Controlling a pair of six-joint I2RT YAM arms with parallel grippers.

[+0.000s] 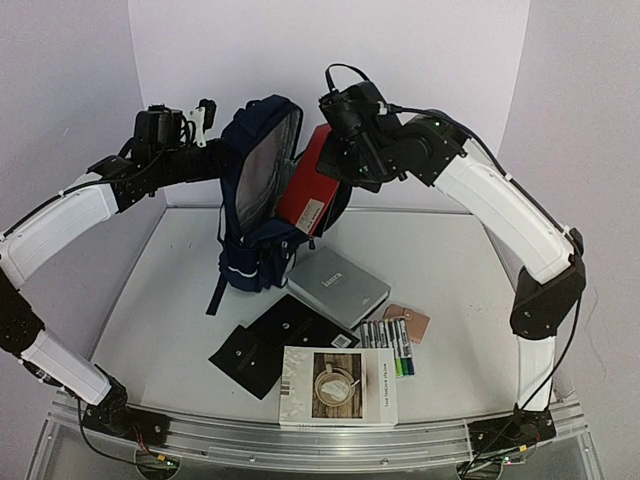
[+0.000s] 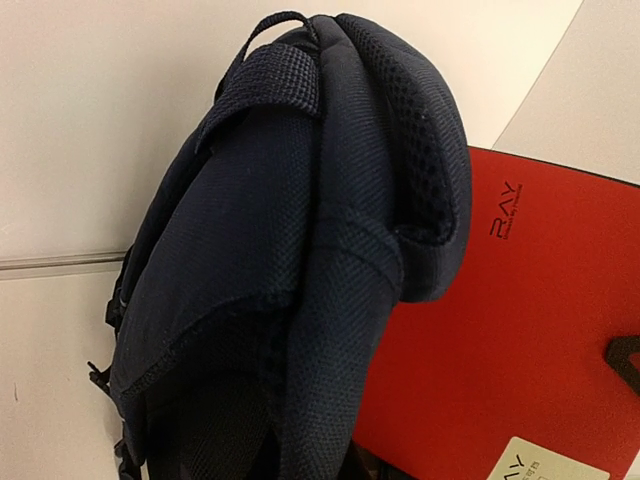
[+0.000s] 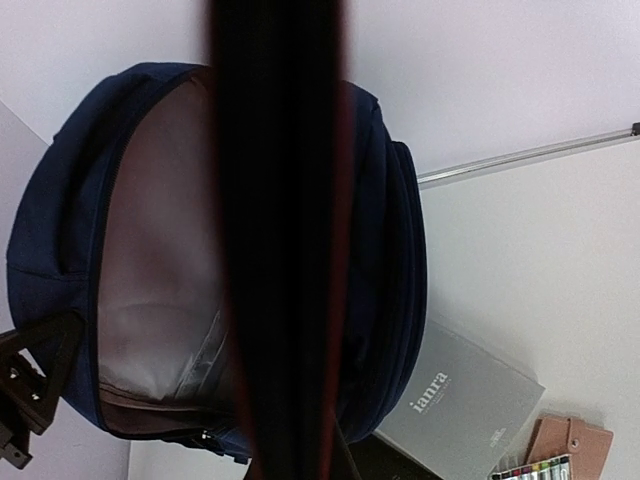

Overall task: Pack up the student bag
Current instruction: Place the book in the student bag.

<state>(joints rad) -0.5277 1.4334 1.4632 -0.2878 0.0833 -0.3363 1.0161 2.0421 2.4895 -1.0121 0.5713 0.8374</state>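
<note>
The student bag is a navy backpack held upright on the table, its mouth open and its grey lining facing the right arm. My left gripper is shut on the bag's upper edge. In the left wrist view navy fabric covers its fingers. My right gripper is shut on a red notebook, which hangs slanted at the bag's mouth. The right wrist view shows the notebook edge-on as a dark band across the opening. In the left wrist view its red cover shows behind the bag.
Beside the bag a grey book lies on the white table. Two black pouches, a white book with a coffee picture, a row of markers and a pink pouch lie nearer the front edge.
</note>
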